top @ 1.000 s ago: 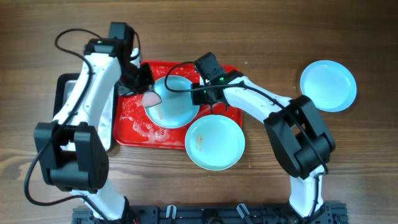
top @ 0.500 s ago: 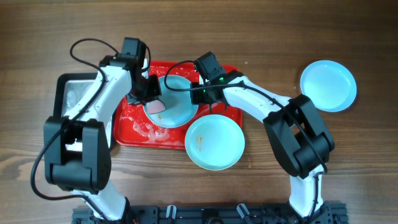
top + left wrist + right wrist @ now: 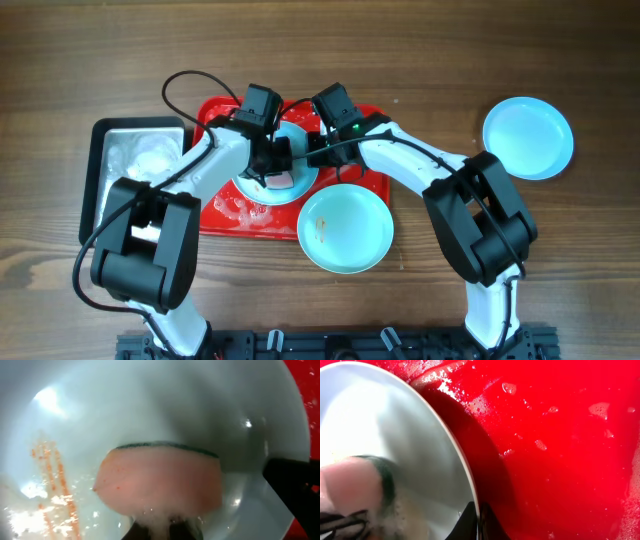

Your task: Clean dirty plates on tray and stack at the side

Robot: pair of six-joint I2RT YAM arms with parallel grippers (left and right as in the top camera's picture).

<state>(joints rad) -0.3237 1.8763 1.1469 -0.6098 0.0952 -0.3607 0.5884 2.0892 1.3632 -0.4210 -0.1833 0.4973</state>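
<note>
Pressing pink sponge (image 3: 160, 482), clenched in left gripper (image 3: 271, 168), onto plate (image 3: 302, 183) at upper centre; pinching its right rim with right gripper (image 3: 477, 521), reaching inward over tray (image 3: 225, 212).

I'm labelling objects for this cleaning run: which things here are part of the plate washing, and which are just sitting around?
In the job: red tray; plate under the sponge; smeared plate at the tray's near edge; plate set aside at right; pink sponge.
Lying about: black-rimmed metal tray, foam in it.
</note>
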